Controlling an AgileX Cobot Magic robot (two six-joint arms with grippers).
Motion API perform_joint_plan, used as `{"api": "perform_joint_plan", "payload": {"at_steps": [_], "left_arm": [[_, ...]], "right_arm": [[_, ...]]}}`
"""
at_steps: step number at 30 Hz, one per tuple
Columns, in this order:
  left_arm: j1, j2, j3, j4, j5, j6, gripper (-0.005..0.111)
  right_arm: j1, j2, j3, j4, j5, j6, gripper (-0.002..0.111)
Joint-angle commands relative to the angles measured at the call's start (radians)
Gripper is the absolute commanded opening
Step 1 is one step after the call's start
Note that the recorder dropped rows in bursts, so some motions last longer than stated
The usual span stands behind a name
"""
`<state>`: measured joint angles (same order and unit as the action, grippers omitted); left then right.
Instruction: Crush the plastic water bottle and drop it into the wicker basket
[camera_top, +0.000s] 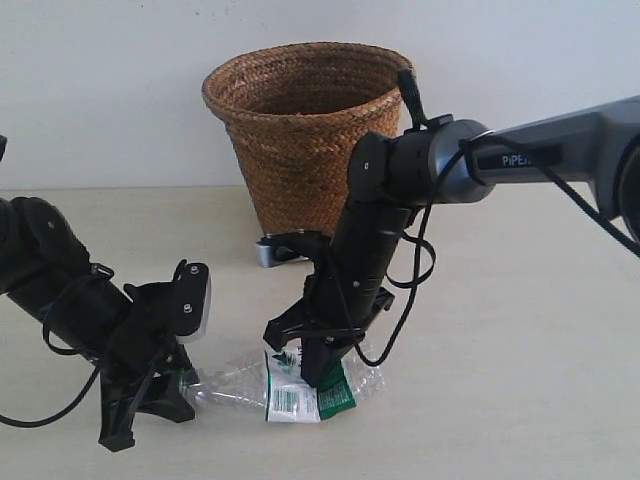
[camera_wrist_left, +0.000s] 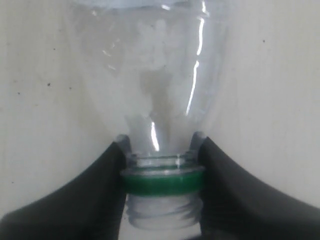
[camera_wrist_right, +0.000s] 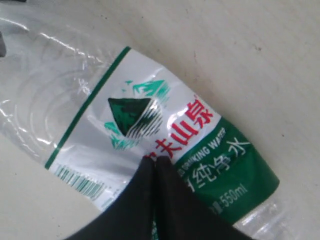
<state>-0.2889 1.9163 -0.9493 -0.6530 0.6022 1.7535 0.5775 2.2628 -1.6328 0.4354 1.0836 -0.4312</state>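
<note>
A pale beige, matte, flat tabletop (camera_top: 540, 350) filled the lower part of the exterior view and met a plain off-white wall (camera_top: 100, 90) along a straight line behind it. The wall was evenly lit. In the left wrist view the tabletop carried a few tiny dark specks (camera_wrist_left: 19, 93). In the right wrist view it looked smooth and cream-coloured.
</note>
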Motion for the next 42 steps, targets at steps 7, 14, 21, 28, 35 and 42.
{"api": "perform_joint_plan", "payload": {"at_steps": [7, 14, 21, 28, 35, 42], "left_arm": [[-0.003, -0.008, -0.005, -0.016, -0.009, -0.001, 0.004], [-0.003, -0.008, -0.005, -0.016, -0.019, 0.003, 0.004], [-0.003, -0.008, -0.005, -0.016, -0.019, 0.003, 0.004], [-0.003, -0.008, -0.005, -0.019, -0.019, 0.003, 0.004], [-0.003, -0.008, -0.005, -0.019, -0.019, 0.003, 0.004], [-0.003, -0.008, -0.005, -0.023, -0.019, 0.003, 0.004]], "right_arm": [[-0.010, -0.071, 0.024, -0.093, 0.012, 0.004, 0.000], [-0.010, -0.177, 0.024, 0.108, -0.007, -0.085, 0.000], [0.012, -0.157, 0.026, 0.268, -0.057, -0.173, 0.000], [0.038, -0.101, 0.026, 0.262, -0.143, -0.177, 0.000], [0.039, -0.011, 0.026, 0.269, -0.164, -0.166, 0.000], [0.039, 0.067, 0.026, 0.225, -0.115, -0.151, 0.000]]}}
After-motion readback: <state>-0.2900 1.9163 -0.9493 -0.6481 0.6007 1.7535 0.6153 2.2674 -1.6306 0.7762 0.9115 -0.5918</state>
